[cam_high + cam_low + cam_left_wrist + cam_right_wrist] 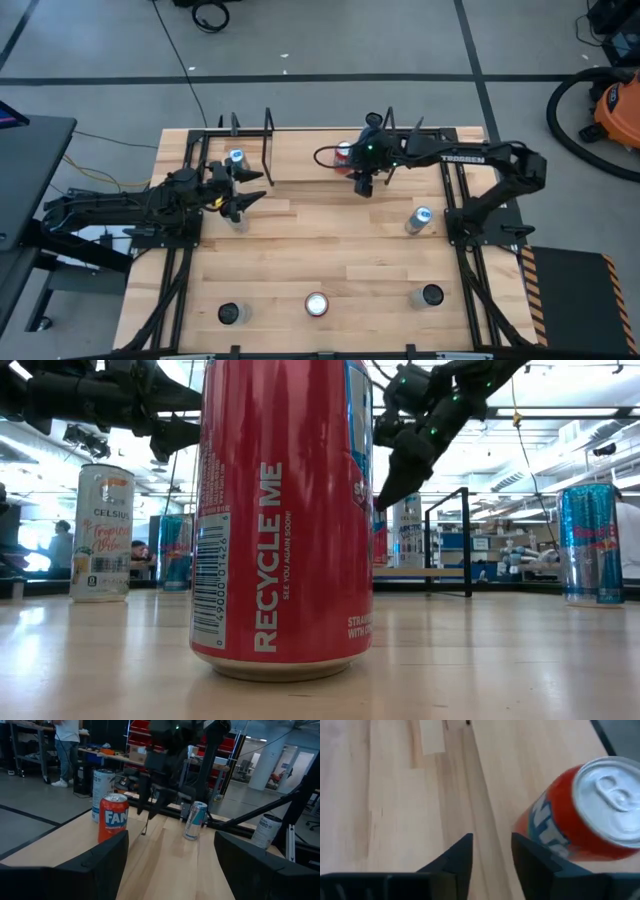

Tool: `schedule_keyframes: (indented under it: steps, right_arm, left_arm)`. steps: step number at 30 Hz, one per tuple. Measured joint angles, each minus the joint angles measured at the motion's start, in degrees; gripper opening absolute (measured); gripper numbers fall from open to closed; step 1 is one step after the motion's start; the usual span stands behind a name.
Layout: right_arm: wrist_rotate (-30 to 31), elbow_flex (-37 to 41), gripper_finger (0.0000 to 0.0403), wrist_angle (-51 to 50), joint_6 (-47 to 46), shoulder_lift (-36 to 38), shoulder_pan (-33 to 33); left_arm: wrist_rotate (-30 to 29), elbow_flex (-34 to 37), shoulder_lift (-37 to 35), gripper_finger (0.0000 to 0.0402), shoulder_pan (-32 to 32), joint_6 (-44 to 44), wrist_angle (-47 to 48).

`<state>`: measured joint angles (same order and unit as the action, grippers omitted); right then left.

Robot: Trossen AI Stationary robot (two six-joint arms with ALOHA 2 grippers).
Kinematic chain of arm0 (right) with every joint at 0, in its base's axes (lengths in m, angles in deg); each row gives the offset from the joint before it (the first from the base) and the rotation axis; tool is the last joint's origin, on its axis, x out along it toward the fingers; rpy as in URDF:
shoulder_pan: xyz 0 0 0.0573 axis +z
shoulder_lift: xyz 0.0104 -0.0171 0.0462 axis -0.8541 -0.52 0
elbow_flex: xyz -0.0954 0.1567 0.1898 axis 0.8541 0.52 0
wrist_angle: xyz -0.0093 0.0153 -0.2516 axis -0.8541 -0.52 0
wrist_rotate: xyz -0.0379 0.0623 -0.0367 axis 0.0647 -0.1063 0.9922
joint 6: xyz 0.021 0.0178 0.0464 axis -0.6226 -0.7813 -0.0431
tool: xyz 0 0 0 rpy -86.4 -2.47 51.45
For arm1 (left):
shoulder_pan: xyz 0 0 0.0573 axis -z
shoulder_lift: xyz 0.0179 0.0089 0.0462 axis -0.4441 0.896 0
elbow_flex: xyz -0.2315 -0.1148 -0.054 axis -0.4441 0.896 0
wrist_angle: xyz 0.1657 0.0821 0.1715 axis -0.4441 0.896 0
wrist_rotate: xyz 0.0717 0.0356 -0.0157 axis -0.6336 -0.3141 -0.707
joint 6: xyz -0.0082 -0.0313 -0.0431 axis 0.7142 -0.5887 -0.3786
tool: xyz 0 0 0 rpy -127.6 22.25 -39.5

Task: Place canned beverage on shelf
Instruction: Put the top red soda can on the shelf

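Butcher-block table (330, 260). Shelf (300, 158) along the far edge, between black rod uprights. Orange Fanta can (580, 815) upright on the shelf board near its right end. Right gripper (364, 186) just beside the can, fingers (455, 857) drawn close together on nothing. Left gripper (243, 190) at the left, jaws spread, empty. Red can (285, 510) stands at the near edge.

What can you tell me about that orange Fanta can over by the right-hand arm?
The orange Fanta can is metal by its look, with blue-and-white lettering and a silver top whose pull tab lies flat, so it appears unopened. It stands upright on the wooden shelf board, just beside the right gripper. Nothing grips it.
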<state>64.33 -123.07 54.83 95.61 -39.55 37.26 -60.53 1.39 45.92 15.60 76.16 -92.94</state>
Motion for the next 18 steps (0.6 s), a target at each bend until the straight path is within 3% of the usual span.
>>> schedule_keyframes:
  steps: [5, 18]
  right_arm:
    - [0.4, 0.0, 0.0113, 3.5, 0.3, -2.5, -0.1]
    - [4.3, 0.0, 0.011, 3.8, 0.4, -3.4, -3.2]
  left_arm:
    - [0.0, 0.0, 0.0, 0.0298, 0.0, 0.0, 0.0]
    - [0.0, 0.0, 0.0, 0.0298, 0.0, 0.0, 0.2]
